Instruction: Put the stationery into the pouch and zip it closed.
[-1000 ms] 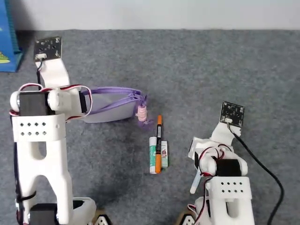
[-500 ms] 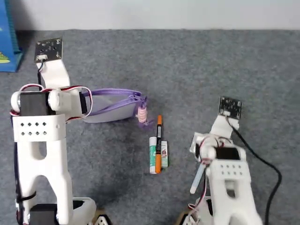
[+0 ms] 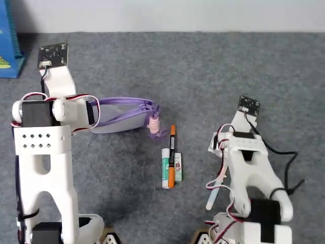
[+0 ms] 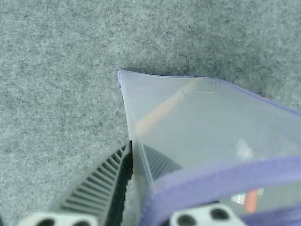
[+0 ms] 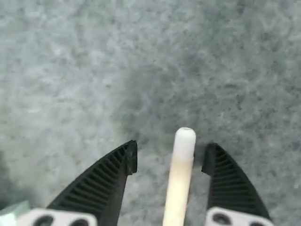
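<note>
Left hand (image 4: 138, 181) clamps our pouch (image 4: 202, 127); at its four o'clock, our right hand (image 5: 171, 147) gapes around a white pen (image 5: 181, 162).

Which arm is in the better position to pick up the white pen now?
The right arm. The right claw is open, one finger on each side of the white pen; the left claw is shut on the pouch.
</note>
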Robot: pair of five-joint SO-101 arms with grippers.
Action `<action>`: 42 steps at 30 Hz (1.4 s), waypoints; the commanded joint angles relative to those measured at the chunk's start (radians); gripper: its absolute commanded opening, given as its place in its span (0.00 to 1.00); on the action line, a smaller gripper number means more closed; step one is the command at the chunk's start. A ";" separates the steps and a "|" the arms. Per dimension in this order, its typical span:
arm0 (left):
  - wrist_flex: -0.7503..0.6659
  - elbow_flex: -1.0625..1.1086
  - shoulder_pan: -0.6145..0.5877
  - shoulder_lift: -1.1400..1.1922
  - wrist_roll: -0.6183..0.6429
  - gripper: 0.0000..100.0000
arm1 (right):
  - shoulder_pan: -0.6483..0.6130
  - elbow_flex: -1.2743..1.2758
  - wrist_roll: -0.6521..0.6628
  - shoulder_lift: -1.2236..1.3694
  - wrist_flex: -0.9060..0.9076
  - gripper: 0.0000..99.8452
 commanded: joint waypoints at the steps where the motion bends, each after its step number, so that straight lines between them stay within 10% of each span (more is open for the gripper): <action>1: -0.003 0.005 0.002 0.000 0.009 0.01 | 0.012 -0.078 0.012 0.030 0.018 0.12; 4: -0.003 0.007 0.002 0.000 0.009 0.01 | 0.010 -0.091 0.012 0.012 0.041 0.00; 24: -0.003 0.016 0.008 0.000 0.011 0.01 | -0.079 -0.091 0.196 -0.912 0.484 0.01; 42: -0.018 0.048 0.008 0.000 0.005 0.01 | -0.467 -0.091 0.186 -1.469 0.151 0.01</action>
